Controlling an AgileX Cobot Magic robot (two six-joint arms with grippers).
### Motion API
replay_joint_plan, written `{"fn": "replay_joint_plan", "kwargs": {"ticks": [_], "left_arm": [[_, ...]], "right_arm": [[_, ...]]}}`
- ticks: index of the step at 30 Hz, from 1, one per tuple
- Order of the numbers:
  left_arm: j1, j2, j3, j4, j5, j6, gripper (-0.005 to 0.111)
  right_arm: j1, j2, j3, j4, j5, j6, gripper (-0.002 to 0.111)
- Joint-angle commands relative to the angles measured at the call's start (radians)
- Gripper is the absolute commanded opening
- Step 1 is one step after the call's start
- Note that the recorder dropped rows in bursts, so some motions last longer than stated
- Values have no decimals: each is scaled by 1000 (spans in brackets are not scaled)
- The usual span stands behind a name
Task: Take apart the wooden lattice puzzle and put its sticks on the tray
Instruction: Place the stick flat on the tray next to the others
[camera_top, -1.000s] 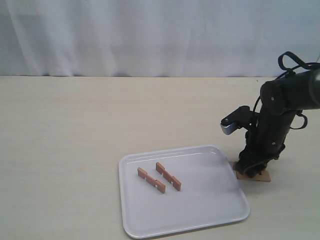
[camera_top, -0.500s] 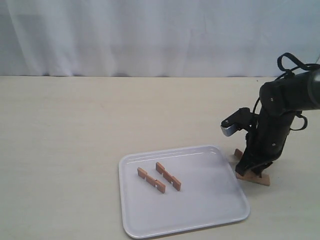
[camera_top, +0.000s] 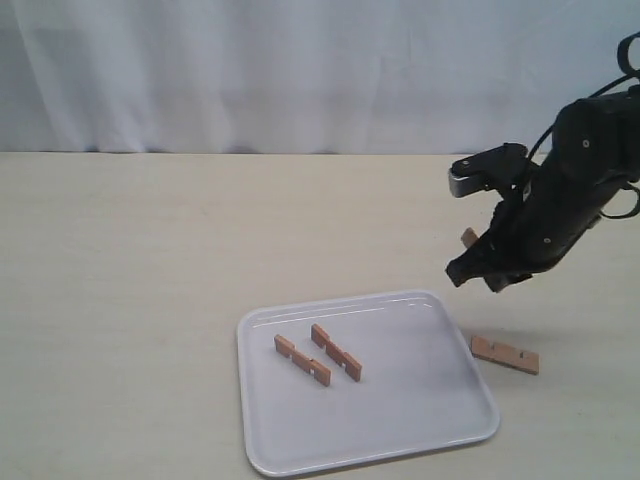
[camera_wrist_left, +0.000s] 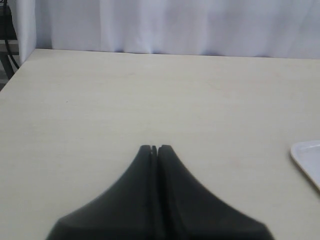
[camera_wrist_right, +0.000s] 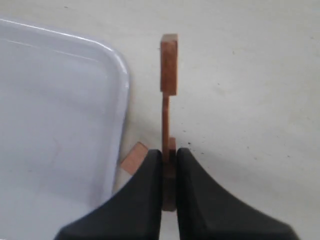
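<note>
Now that the right gripper (camera_wrist_right: 169, 155) has risen off the table (camera_top: 150, 280), pinched tight on one stick (camera_wrist_right: 169, 65), the puzzle is apart: a lone stick (camera_top: 504, 353) lies at three o'clock of the tray (camera_top: 420, 400), two sticks (camera_top: 336, 352) already inside, leaving two to carry over.

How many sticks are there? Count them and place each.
4. Two sticks on the tray, one on the table beside it, one clamped in the right claw. None seems hidden.

A pale cream bench (camera_top: 140, 260) filled most of the view, matte and faintly grained. Behind its far edge hung a white curtain (camera_top: 300, 70) in soft folds, spanning the whole width.
</note>
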Motion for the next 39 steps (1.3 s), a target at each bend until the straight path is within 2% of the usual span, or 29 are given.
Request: {"fn": "replay_joint_plan", "kwargs": {"ticks": [1, 8, 14, 29, 39], "left_arm": [[1, -1, 2, -7, -5, 1, 0], [1, -1, 2, -3, -5, 1, 0], [1, -1, 2, -3, -5, 1, 0], [1, -1, 2, -3, -5, 1, 0], [1, -1, 2, -3, -3, 1, 0]], "right_arm": [[102, -25, 14, 15, -24, 0, 5], [232, -23, 14, 15, -30, 0, 5], [284, 13, 14, 19, -32, 0, 5], [284, 104, 14, 31, -11, 2, 5], [284, 145, 14, 212, -10, -139, 5]]}}
